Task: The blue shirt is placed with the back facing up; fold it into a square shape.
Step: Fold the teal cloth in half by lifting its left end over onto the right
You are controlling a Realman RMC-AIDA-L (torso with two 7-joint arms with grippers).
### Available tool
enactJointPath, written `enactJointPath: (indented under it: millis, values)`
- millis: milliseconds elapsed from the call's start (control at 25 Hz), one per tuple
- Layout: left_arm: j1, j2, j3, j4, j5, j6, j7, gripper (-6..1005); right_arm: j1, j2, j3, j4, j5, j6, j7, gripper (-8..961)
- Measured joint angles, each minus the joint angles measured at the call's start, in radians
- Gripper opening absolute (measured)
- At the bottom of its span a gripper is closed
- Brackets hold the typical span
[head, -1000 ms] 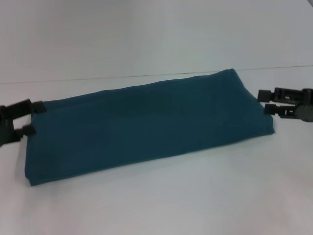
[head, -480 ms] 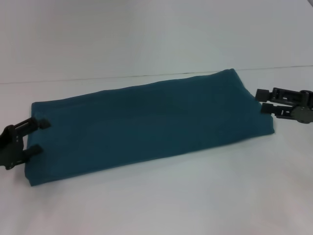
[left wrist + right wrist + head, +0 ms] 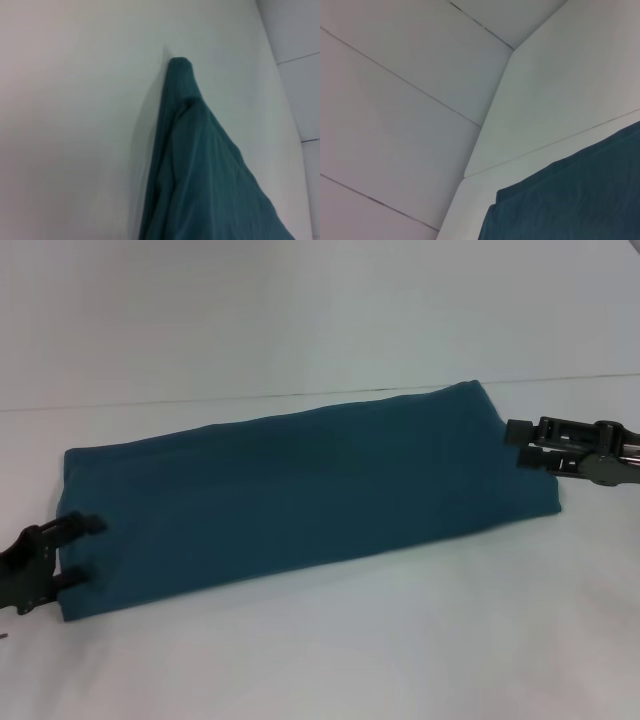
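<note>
A dark teal-blue cotton shirt (image 3: 300,500) lies folded into a long flat band on the plain white table (image 3: 400,640), running from the lower left of the head view up to the centre right. Only plain cloth shows on top.

The black left gripper (image 3: 72,550) sits at the lower left edge of the frame, against the band's near-left end. Its two fingers (image 3: 88,525) stand apart, tips touching or just over the cloth edge, with nothing held between them.

The black right gripper (image 3: 518,445) reaches in from the centre right, at the band's far-right end. Its jaws are wide open, their tips over the cloth; they do not pinch the fabric.

In the left wrist view the shirt's layered folded edge (image 3: 180,150) rests on the table.
</note>
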Motion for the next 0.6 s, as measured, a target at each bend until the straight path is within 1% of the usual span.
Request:
enactJointPath:
  millis: [200,320,400,600]
  values:
    - [0.001,-0.006,0.003,-0.007,0.0,-0.02,0.023,888,0.002,0.005,-0.001,0.001,-0.001,0.018,0.003,886]
    - [0.009,-0.006,-0.006,0.005,-0.005,0.013,0.031,888,0.004,0.006,-0.006,0.001,-0.001,0.022,0.006,885]
    - [0.035,-0.008,-0.034,0.052,-0.013,0.095,0.029,888,0.006,0.006,-0.009,0.001,-0.001,0.022,0.007,885]
    - [0.077,-0.016,-0.071,0.075,-0.035,0.191,0.032,889,0.006,0.008,-0.011,0.001,-0.001,0.023,0.008,885]
